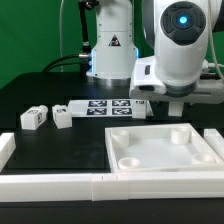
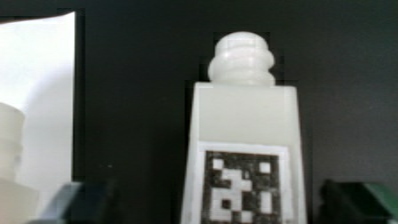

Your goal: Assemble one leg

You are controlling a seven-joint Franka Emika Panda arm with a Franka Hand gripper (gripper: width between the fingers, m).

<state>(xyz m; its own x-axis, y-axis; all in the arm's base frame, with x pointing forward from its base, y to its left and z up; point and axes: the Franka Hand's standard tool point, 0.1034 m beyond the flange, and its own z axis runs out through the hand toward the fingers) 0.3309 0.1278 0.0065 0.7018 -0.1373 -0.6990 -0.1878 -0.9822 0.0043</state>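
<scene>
In the wrist view a leg (image 2: pixel 242 120) lies on the black table, a white peg with a rounded screw tip and a black-and-white tag. My gripper (image 2: pixel 214 206) is open around it. One dark finger (image 2: pixel 71 202) stands on each side, with a gap to the leg. The edge of the white marker board (image 2: pixel 36 95) lies beside it. In the exterior view my gripper (image 1: pixel 176 103) hangs low just behind the tabletop (image 1: pixel 150 160), and the leg under it is partly hidden. Two more legs (image 1: pixel 33 117) (image 1: pixel 62 116) lie at the exterior view's left.
The marker board (image 1: pixel 105 107) lies behind the tabletop, toward the robot base (image 1: pixel 110 55). A low white barrier (image 1: pixel 60 182) runs along the front, with a short white piece (image 1: pixel 5 148) at the exterior view's left edge.
</scene>
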